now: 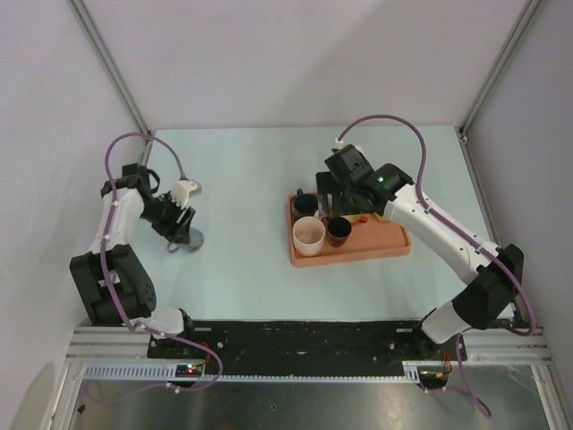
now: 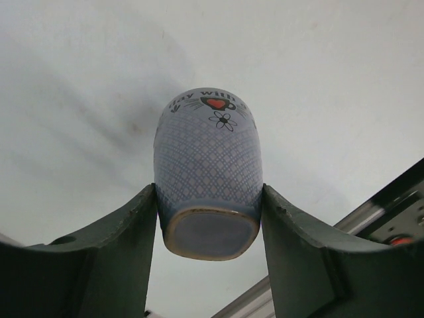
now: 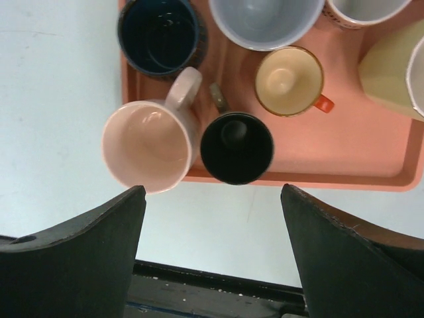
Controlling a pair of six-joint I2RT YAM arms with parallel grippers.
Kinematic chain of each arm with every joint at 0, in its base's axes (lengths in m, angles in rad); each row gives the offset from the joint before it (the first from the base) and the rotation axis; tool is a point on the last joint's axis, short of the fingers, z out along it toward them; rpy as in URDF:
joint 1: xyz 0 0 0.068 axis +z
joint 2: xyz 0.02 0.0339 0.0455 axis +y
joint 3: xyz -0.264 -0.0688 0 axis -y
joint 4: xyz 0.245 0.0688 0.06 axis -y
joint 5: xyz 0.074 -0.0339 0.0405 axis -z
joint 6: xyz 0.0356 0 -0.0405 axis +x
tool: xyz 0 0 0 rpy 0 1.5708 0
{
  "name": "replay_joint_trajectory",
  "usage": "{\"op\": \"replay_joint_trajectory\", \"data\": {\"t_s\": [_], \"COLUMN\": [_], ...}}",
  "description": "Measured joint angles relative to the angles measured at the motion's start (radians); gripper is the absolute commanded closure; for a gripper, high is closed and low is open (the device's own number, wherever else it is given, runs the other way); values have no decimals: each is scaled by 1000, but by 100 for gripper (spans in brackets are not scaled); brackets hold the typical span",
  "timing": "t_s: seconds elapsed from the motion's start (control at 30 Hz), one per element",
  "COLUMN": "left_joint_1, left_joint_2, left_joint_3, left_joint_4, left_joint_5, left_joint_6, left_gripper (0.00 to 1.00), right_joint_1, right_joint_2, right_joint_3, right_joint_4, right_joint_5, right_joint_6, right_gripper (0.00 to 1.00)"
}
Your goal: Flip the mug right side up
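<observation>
Mug [image 2: 208, 159] pinched between left pincer [image 2: 209, 202] fingers (base facing camera)

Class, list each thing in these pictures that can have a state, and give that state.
patterned mug, base facing the left wrist camera, clamped
left gripper, shut on the patterned mug
right gripper, open, holding nothing
pink mug, upright, empty
black mug, upright
tan cup, upright, empty
dark blue mug, upright

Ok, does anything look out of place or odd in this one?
Only the blue-grey mug, clamped in the left gripper: its base faces the wrist camera, so it is inverted. The cups on the orange tray sit mouth-up; no spill shows.
</observation>
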Motion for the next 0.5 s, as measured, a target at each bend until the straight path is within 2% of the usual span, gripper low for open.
{"op": "replay_joint_trajectory", "data": {"t_s": [0.2, 0.27, 0.37, 0.5], "left_joint_1": [-152, -199, -272, -347], "left_joint_2": [3, 1, -16, -53], "left_joint_3": [128, 187, 278, 397], "left_joint_4": [7, 10, 13, 10], "left_joint_5": [71, 92, 143, 227], "left_joint_6": [-257, -321, -412, -517], "left_gripper": [100, 100, 100, 100], "right_joint_1": [14, 14, 16, 11], "right_joint_2": [-13, -25, -57, -84], "right_joint_3": [8, 8, 1, -18], "right_joint_4": [64, 114, 264, 481], "right_joint_5": [-100, -163, -301, -451], "right_joint_6": [14, 34, 90, 175], "right_gripper": [12, 8, 2, 1]}}
